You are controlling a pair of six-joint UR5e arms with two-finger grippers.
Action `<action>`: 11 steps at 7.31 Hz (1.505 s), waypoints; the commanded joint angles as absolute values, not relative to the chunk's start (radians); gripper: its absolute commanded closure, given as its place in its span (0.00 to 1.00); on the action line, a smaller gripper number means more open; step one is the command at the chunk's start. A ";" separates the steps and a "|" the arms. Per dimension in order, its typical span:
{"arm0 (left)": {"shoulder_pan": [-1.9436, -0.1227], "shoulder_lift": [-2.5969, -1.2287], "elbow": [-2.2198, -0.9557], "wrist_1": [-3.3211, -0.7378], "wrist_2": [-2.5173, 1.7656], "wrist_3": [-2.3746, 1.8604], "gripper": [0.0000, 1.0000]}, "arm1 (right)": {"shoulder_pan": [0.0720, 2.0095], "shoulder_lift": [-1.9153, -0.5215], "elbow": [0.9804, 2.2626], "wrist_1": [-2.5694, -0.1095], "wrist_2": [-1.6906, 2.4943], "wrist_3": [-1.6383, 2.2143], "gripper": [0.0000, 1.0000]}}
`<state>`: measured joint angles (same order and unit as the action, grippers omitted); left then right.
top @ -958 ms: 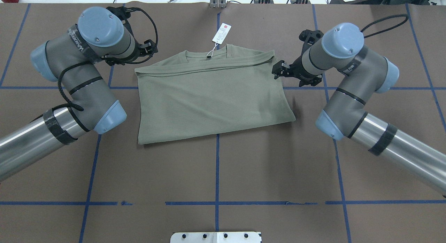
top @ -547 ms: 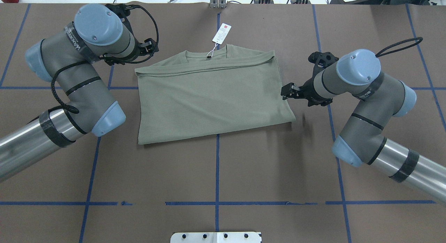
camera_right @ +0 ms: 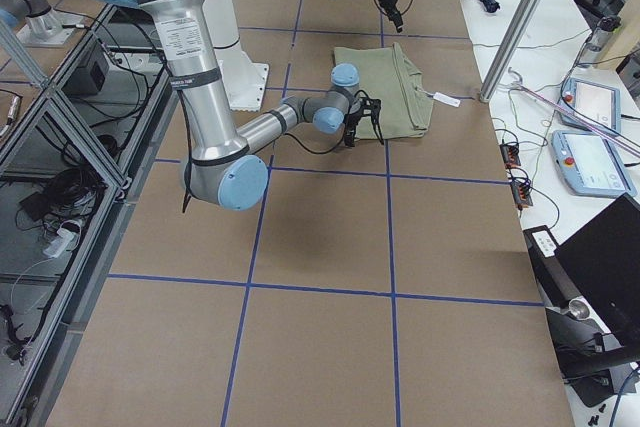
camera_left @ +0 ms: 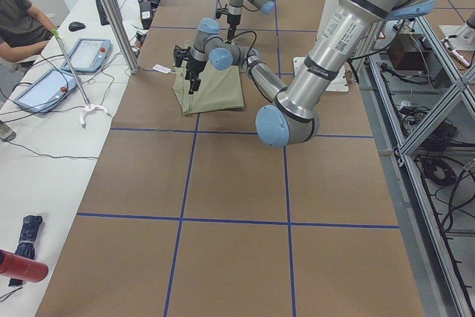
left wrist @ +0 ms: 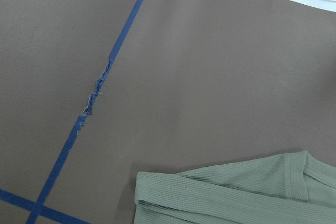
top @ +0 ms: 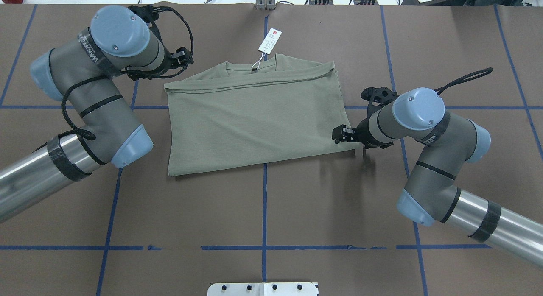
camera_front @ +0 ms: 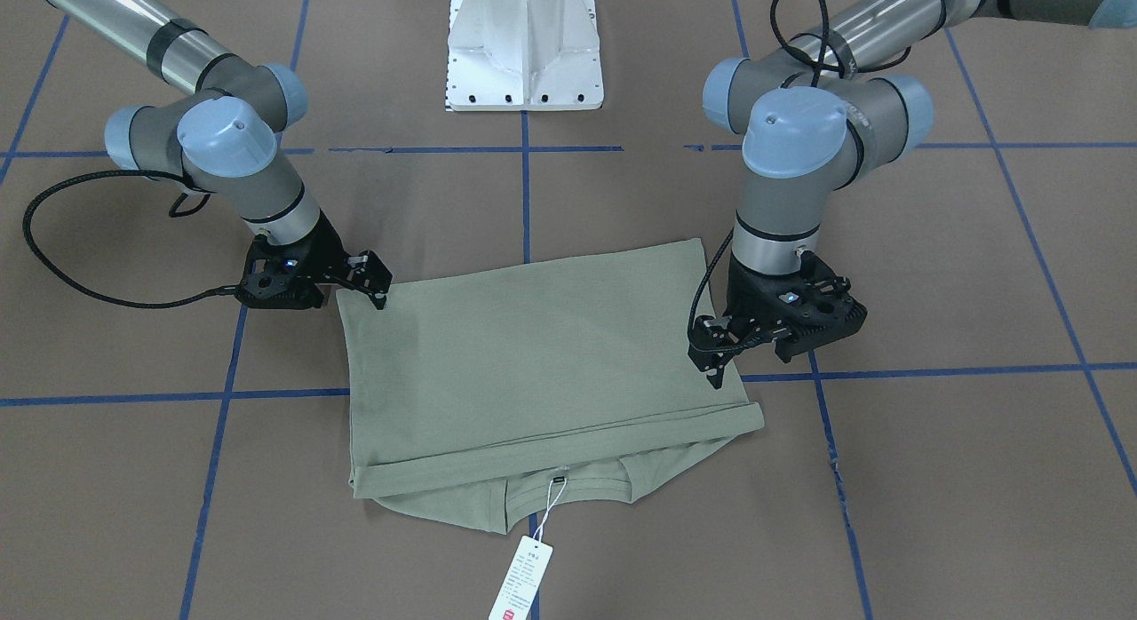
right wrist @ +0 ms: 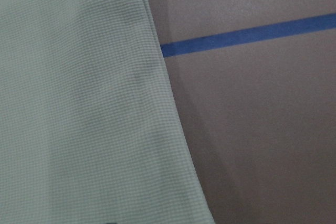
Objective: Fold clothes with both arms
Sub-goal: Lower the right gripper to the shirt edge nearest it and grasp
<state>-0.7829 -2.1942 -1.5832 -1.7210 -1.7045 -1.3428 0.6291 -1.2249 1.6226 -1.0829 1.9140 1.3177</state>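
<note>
The clothes are one sage-green shirt (top: 254, 118), folded into a flat rectangle at mid-table, collar at the far edge with a white hang tag (top: 270, 41) lying beyond it. My left gripper (top: 184, 57) hovers just off the shirt's far left corner, open and holding nothing; across the table it shows as the left gripper (camera_front: 711, 353) by the shirt (camera_front: 533, 362). At the near right corner my right gripper (top: 339, 135) reaches over the cloth edge, open and empty, and the front-facing view shows the right gripper (camera_front: 377, 287) the same way. The wrist views show cloth (right wrist: 79, 103) and table, the left one also a white surface and a cable beyond.
Blue tape lines grid the brown table cover. The white pedestal base (camera_front: 524, 51) stands at the robot's edge. A person (camera_left: 18, 20) sits at a white side bench with tablets (camera_left: 44, 83) beyond the far edge.
My right arm has moved along the shirt's right edge from the far corner toward the robot, down to the near right corner. The left arm and the shirt have barely moved.
</note>
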 commanded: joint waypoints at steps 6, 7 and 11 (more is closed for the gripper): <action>-0.781 -2.198 -1.586 -1.721 -1.709 -1.347 0.00 | 0.632 -1.246 1.675 -1.081 1.959 1.316 1.00; -0.781 -2.198 -1.591 -1.720 -1.709 -1.347 0.00 | 0.630 -1.284 1.710 -1.081 1.962 1.315 1.00; -0.776 -2.200 -1.614 -1.718 -1.704 -1.361 0.00 | 0.470 -1.624 2.030 -1.080 2.032 1.389 1.00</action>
<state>-0.7776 -2.1998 -1.6076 -1.7193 -1.7073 -1.3531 0.5386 -1.5146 1.9288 -1.0822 2.0010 1.3341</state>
